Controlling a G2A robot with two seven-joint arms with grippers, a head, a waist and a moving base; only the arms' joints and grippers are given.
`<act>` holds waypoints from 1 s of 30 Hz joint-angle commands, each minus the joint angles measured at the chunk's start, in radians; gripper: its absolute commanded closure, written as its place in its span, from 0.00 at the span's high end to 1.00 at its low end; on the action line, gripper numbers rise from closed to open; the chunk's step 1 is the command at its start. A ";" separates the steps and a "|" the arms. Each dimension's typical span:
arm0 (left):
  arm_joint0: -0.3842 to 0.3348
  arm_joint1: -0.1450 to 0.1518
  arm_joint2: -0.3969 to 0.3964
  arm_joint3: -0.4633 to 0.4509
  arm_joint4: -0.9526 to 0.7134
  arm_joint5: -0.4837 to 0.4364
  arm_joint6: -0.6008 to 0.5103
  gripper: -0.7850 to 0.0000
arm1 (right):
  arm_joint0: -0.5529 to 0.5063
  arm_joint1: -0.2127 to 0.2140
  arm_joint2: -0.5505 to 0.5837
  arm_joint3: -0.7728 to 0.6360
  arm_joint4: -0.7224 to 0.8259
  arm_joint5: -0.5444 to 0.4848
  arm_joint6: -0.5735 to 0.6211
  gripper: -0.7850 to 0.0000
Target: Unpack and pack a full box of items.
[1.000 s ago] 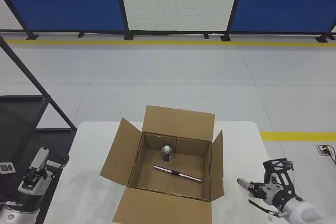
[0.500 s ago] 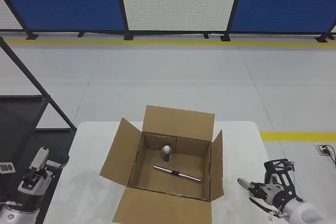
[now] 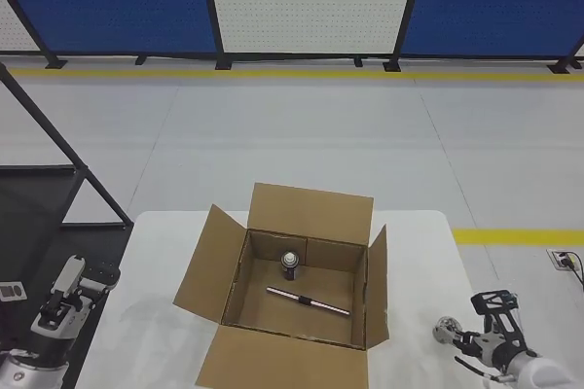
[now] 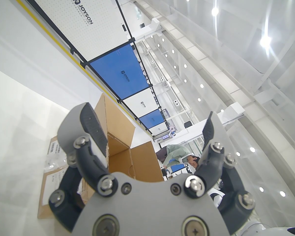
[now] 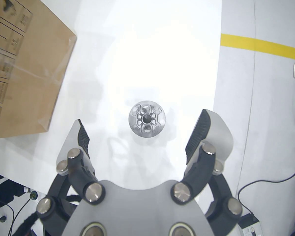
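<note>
Broadly, the white counter (image 3: 156, 292) leaves bare room on both sides of the open cardboard box (image 3: 212, 258), whose flaps splay outward; the near flap is cut off in the top view. The left pincer (image 4: 149, 119) sits by the counter's left edge, spread wide and holding nothing. The right pincer (image 5: 140, 131) gapes just as wide, unladen, over a round metal disc (image 5: 147, 119) that lies near the right edge. Inside the box are a dark rod (image 3: 309, 300) and an upright can (image 3: 290, 263).
</note>
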 commanded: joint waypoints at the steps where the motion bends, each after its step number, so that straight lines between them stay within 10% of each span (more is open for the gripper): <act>1: 0.000 0.000 0.000 0.000 0.000 0.000 0.000 1.00 | 0.016 0.002 -0.015 0.032 -0.007 -0.006 0.005 1.00; 17: 0.000 0.000 0.000 0.000 0.000 0.000 0.000 1.00 | 0.112 0.011 -0.104 0.184 -0.039 -0.003 0.027 0.99; 26: 0.000 0.000 0.000 0.000 0.000 0.000 0.000 1.00 | 0.151 0.015 -0.123 0.226 -0.030 0.037 0.045 0.00; 30: 0.000 0.000 0.000 0.000 0.000 0.000 0.000 1.00 | 0.128 0.019 -0.095 0.195 0.006 0.024 0.026 0.00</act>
